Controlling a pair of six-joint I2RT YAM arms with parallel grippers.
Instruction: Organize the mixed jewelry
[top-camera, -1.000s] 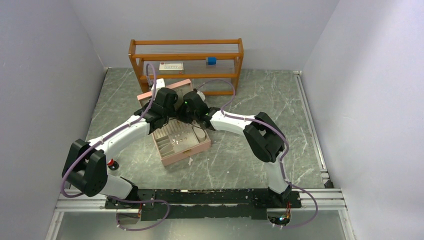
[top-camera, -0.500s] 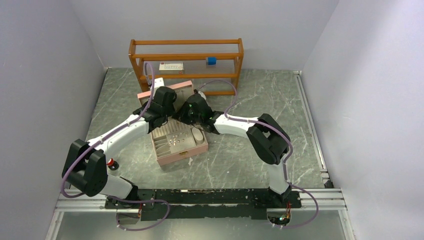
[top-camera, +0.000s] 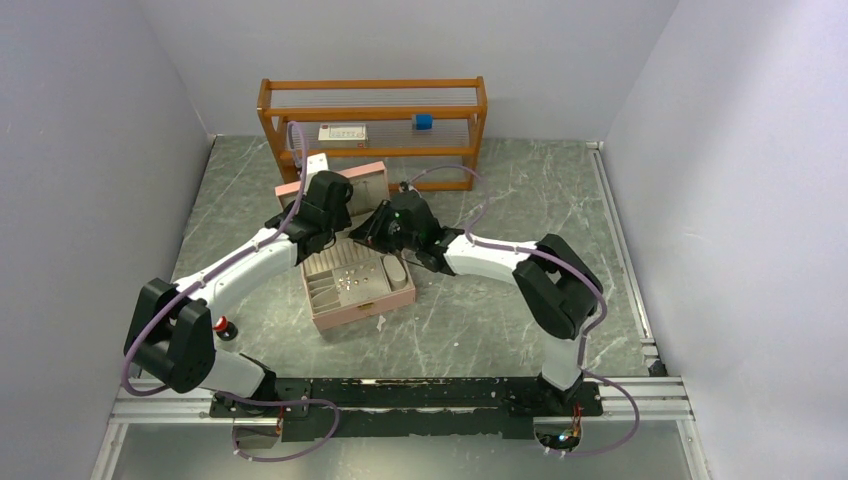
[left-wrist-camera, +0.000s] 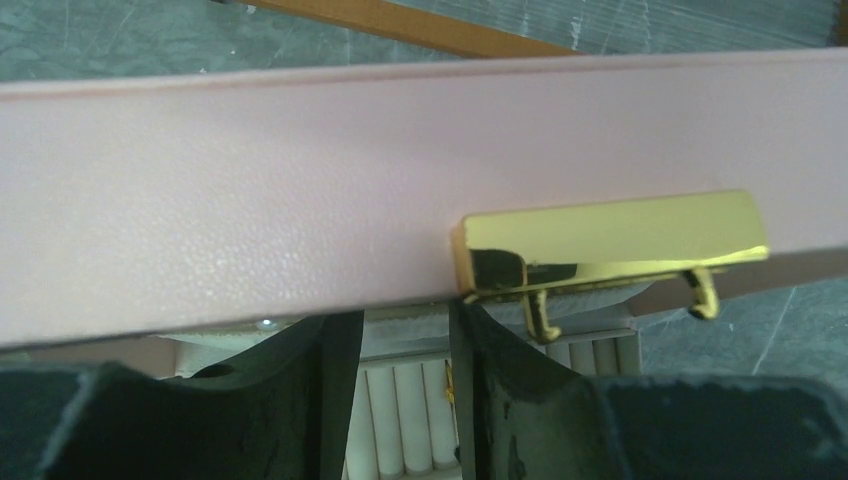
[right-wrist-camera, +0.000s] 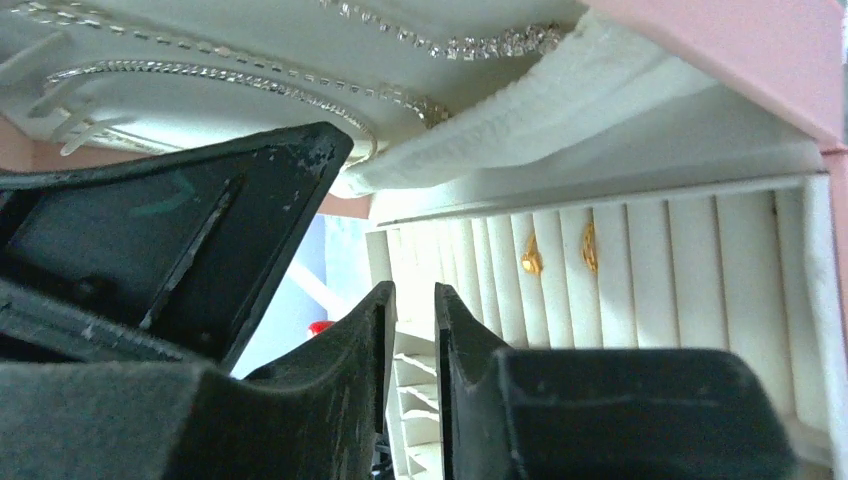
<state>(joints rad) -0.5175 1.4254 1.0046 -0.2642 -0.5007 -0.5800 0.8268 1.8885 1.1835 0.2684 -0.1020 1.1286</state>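
Observation:
A pink jewelry box (top-camera: 352, 307) sits mid-table with its lid (top-camera: 362, 182) raised toward the shelf. In the left wrist view my left gripper (left-wrist-camera: 405, 320) is under the lid's front edge (left-wrist-camera: 250, 200), beside the gold clasp (left-wrist-camera: 610, 235). Its fingers are apart, with white ring rolls (left-wrist-camera: 410, 420) showing between them. My right gripper (right-wrist-camera: 410, 295) is inside the open box with its jaws nearly together and nothing between them. Two gold earrings (right-wrist-camera: 531, 255) sit in the ring rolls. Silver chains (right-wrist-camera: 450, 45) lie on the lid's white lining. In the top view both grippers (top-camera: 322, 215) (top-camera: 368, 232) meet at the box's far side.
A wooden shelf (top-camera: 372, 98) stands at the back, holding a white box (top-camera: 343, 132) and a blue block (top-camera: 423, 121). A small red object (top-camera: 222, 325) lies by the left arm. Grey walls close in both sides.
The box has turned a little in place. The lid now stands more open. My right gripper has shifted right along the box's far side.

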